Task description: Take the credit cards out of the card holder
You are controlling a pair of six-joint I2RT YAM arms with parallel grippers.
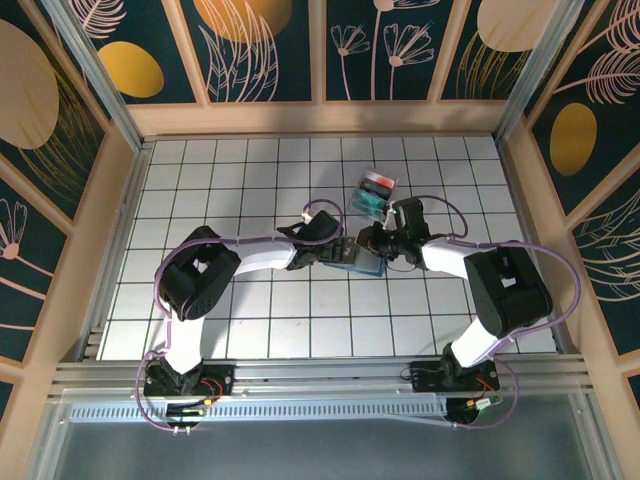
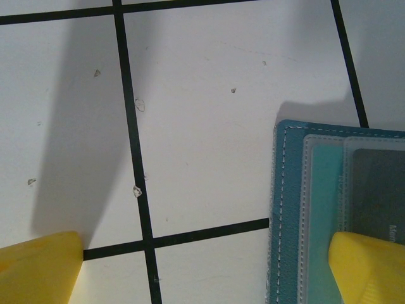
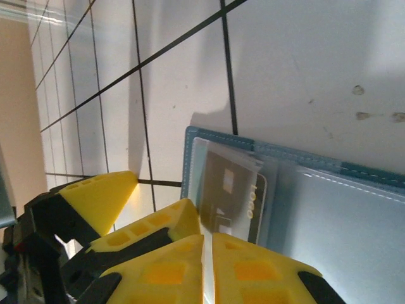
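One stitched blue card holder, rectangular credit card sleeved; left hand splayed, right hand pinched closed.

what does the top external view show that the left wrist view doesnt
Top external: the right gripper and a clear tray with red and teal contents, beyond the card holder. Left wrist: the holder's stitching, clear pockets and a dark card tucked inside. Both: the card holder, the left gripper and the gridded table.
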